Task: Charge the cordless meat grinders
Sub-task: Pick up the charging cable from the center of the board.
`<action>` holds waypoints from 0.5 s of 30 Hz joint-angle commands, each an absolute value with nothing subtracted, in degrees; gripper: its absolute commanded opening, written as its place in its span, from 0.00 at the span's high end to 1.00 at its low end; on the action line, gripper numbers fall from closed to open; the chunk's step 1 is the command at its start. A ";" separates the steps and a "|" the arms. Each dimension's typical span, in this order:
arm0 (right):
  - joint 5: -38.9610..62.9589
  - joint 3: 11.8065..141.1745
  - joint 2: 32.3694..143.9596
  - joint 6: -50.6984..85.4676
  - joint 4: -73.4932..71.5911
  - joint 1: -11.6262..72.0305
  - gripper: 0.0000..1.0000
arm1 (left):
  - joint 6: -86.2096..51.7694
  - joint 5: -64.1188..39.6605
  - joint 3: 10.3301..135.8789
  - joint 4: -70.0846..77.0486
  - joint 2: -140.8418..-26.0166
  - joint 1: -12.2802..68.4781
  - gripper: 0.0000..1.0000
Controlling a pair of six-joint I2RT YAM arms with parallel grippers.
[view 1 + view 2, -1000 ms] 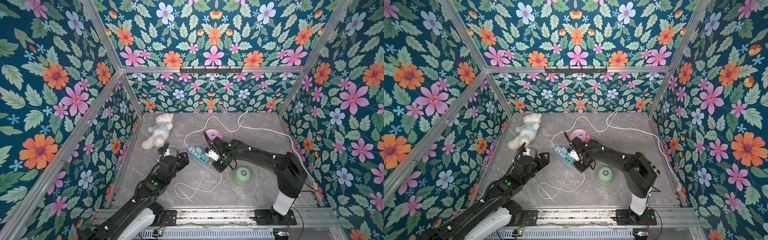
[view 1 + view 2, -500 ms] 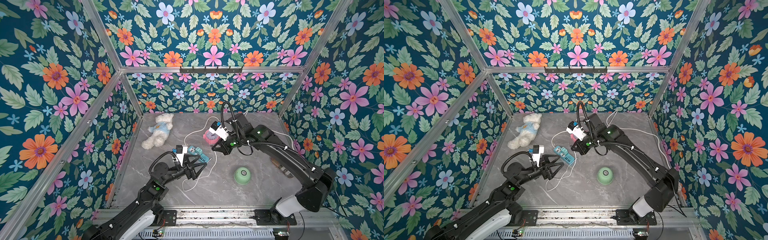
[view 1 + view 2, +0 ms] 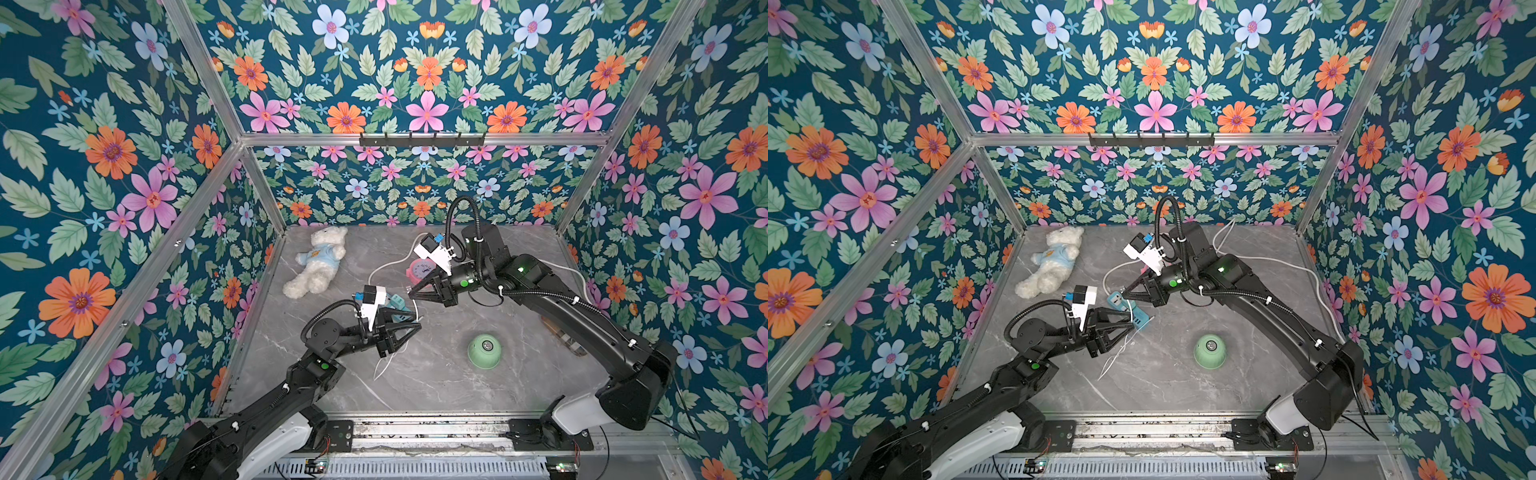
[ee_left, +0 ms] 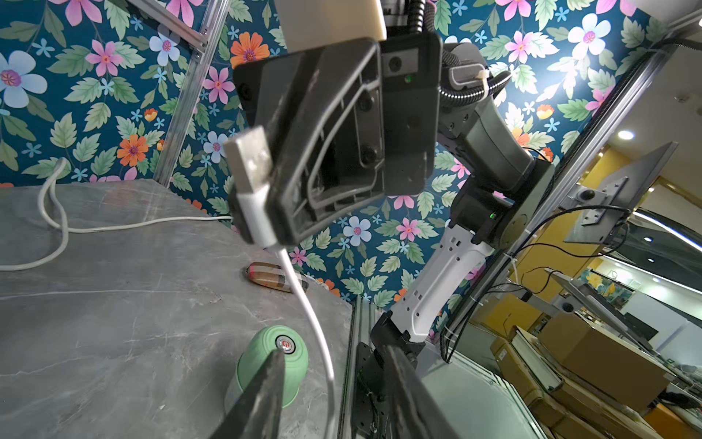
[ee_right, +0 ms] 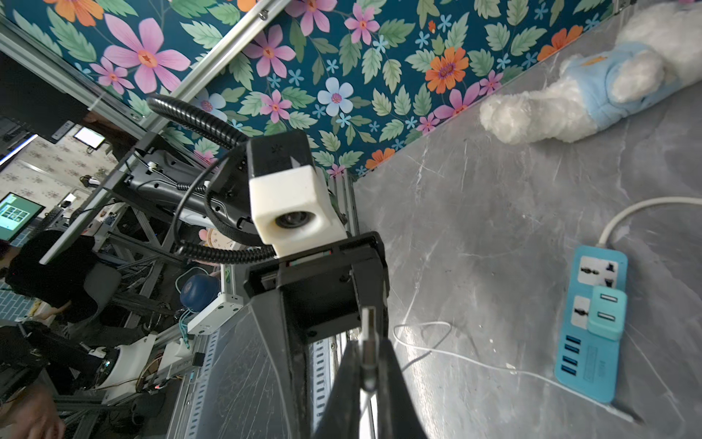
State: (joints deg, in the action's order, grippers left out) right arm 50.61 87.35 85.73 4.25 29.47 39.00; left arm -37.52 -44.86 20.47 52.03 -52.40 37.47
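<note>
Right pincer (image 3: 410, 293) clenched on USB plug (image 4: 249, 165) of white cable (image 4: 305, 300), held above worktop (image 3: 436, 386). Left pincer (image 3: 417, 323) part-spread, cable hanging between its jaws, not pinched. Grinder (image 3: 484, 351) stands upright on worktop near the front, apart from both pincers.

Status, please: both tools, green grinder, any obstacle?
Right tool shut on silver USB plug of white cable. Left tool open, cable hanging between jaws. Mint-green dome-shaped plastic grinder upright, untouched. No obstacle between tools and grinder.

mint-green dome meat grinder (image 3: 484, 352), upright on marble table (image 3: 436, 386)
</note>
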 commanded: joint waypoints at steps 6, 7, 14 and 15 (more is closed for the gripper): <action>52.28 86.68 85.80 6.50 24.37 39.44 1.00 | -34.80 -47.57 22.67 54.76 -54.91 37.68 1.00; 51.98 86.48 85.66 6.79 24.27 39.54 1.00 | -34.63 -47.18 22.88 54.68 -54.93 37.70 1.00; 46.77 77.69 79.55 15.09 12.76 39.51 0.51 | -34.60 -41.40 22.60 57.85 -54.25 37.74 1.00; 46.22 76.29 78.94 15.84 11.75 39.55 0.51 | -34.83 -40.93 22.45 58.62 -54.32 37.79 1.00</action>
